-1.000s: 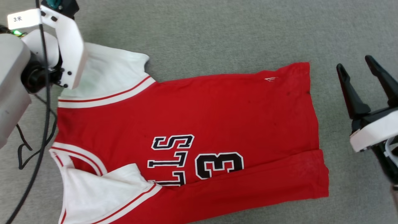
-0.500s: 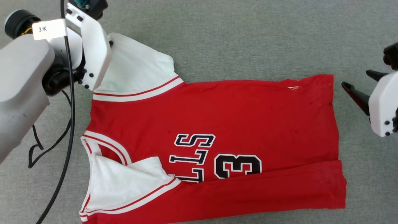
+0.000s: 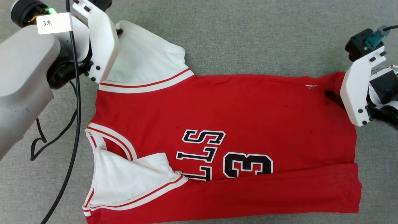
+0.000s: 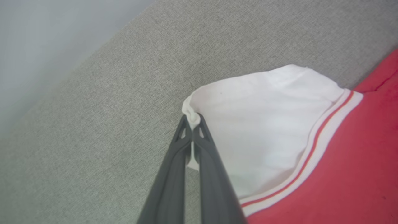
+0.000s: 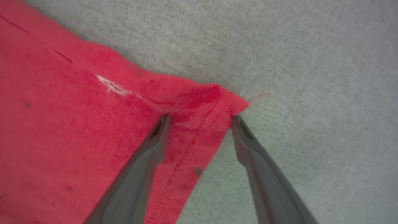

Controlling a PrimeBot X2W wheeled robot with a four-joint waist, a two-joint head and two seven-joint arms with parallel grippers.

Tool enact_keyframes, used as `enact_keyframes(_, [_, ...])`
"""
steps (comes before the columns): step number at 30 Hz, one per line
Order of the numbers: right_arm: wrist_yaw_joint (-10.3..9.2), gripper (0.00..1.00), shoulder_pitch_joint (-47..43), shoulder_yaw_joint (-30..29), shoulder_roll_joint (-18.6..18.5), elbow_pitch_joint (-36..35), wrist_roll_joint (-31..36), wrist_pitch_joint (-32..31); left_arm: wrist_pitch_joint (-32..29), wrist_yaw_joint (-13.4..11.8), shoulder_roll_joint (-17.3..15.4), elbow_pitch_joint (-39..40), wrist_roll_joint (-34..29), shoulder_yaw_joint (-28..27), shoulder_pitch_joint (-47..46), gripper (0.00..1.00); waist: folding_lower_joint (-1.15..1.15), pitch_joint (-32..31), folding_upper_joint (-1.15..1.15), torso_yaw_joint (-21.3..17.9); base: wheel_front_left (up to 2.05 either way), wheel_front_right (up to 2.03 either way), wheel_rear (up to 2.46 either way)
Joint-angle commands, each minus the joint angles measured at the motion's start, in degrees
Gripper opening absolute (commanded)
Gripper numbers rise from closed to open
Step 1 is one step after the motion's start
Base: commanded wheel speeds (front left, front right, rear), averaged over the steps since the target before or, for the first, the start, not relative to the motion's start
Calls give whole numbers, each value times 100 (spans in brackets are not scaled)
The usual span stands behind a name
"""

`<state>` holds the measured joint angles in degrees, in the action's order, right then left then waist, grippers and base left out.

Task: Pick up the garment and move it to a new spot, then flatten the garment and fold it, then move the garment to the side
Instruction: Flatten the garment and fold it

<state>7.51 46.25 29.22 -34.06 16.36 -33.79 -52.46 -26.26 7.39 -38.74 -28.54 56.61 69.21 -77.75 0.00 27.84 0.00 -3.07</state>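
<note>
Garment (image 3: 217, 109) lies flat mid-frame, lower side folded in — upper fold and move aside remain. Left gripper (image 4: 192, 119) clamps the upper-left sleeve (image 3: 146, 65); right gripper (image 5: 200, 117), open, straddles the upper-right hem (image 5: 230, 102).

The garment (image 3: 233, 115), a red jersey with white sleeves and a black "3", lay spread flat, one long side folded over. One sleeve tip was pinched in the left gripper (image 4: 192, 119); one hem corner lay between the parted fingers of the right gripper (image 5: 199, 117).

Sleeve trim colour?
The sleeve trim is white with one thin red stripe; the left wrist view shows it best.
</note>
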Motion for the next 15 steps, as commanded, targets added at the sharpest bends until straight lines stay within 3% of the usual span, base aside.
enact_keyframes(1, [-5, 100, 29, 107, 18, 113, 3, -39, 34, 2, 29, 7, -27, 7, -48, 0, 0, 28, 0, 20, 0, 0, 0])
enact_keyframes(8, [-5, 100, -132, 669, 162, 850, -268, 170, 150, 3, 58, -18, -11, 65, -115, 0, 0, 99, 0, 64, 0, 0, 0])
enact_keyframes(10, [-5, 17, -70, 767, 148, 917, -325, 354, 180, 3, 27, -22, 7, 92, -83, 0, 0, 59, 0, 47, 0, 0, 0])
enact_keyframes(11, [-5, 0, -31, 780, 127, 940, -367, 476, 198, 3, 9, -27, 19, 104, -65, 0, 0, 25, 0, 39, 0, 0, 0])
enact_keyframes(15, [-7, 0, 105, 690, 82, 1076, -477, 1037, 373, 3, -50, -54, 66, 133, 83, 0, 0, -234, 0, -15, 0, 0, 0])
